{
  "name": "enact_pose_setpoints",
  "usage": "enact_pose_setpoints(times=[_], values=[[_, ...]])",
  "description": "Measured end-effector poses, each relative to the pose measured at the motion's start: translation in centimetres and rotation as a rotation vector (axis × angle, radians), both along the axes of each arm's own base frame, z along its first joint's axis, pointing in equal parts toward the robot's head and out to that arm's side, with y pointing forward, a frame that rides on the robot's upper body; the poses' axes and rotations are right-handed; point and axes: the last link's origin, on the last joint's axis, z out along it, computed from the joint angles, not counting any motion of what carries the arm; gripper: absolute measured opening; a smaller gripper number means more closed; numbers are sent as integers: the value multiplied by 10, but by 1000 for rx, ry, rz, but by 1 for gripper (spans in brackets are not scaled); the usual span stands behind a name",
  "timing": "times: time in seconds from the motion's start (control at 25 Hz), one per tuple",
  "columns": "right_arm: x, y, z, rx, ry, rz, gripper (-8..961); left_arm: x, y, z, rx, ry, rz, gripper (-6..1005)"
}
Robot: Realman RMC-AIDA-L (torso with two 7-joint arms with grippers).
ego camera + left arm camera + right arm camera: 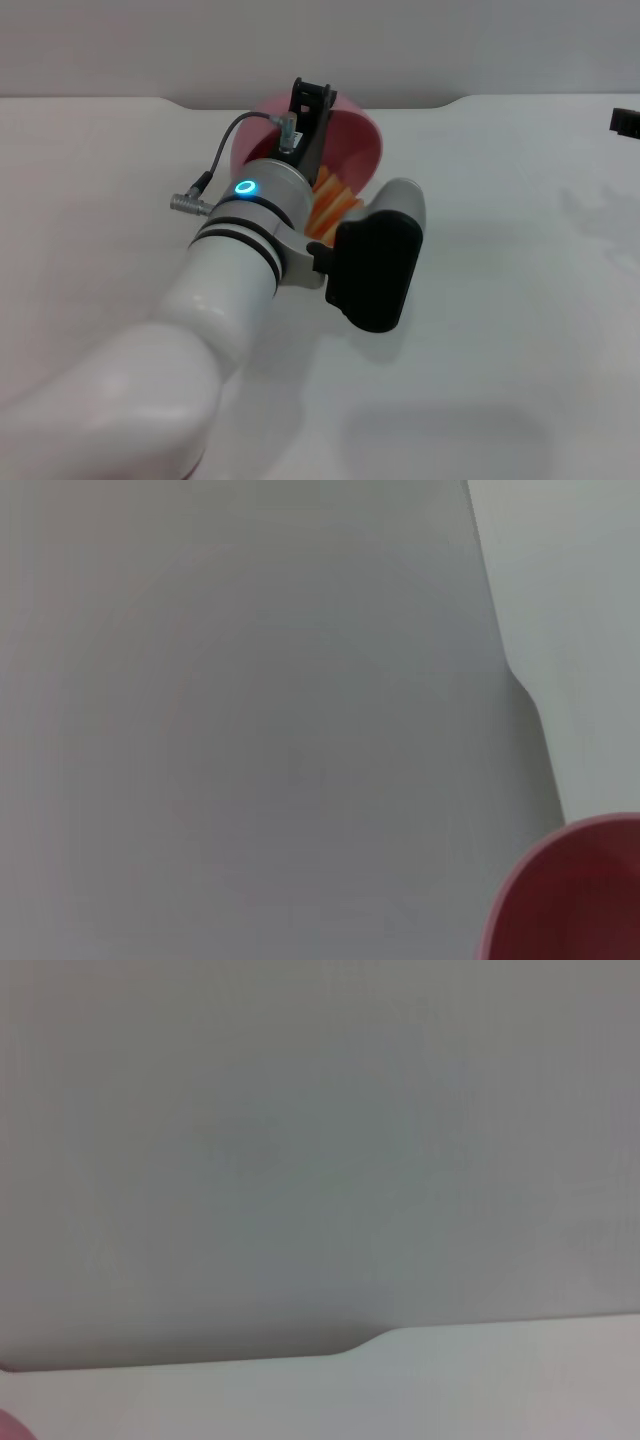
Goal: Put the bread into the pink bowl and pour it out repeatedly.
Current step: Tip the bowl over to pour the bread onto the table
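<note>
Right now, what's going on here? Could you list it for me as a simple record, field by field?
surface: white table
pink bowl: near the table's far edge, mostly hidden behind the left arm
bread: orange-and-cream stripes showing beside the bowl's near side, partly hidden
left tool: reaching over the bowl; grip not visible
right tool: only a dark tip at the table's far right edge
bread in bowl: cannot tell

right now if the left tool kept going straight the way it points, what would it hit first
Most likely the pink bowl. In the head view the left tool points away from the robot, its tip over the bowl's rim. The bread lies under the wrist, behind the tip. Depth is unclear, so it might pass above the rim.
</note>
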Motion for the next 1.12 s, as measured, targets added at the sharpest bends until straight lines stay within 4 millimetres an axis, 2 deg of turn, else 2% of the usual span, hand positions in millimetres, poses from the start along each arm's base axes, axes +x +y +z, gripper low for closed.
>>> enact_pose_setpoints(times=[0.28,0.48,0.88,1.12], values=[[1,1,-1,-10,-6,1,588,4,-9,-5,8,61,-79,53],[0,2,-1,-12,-10,6,588,6,-12,-2,48,64,-111,53],[-6,5,-3,-29,-10,23,587,4,-9,6,107,11,-102,53],[-8,6,-8,-46,-8,27,587,2,3,15,127,-126,-24,53]])
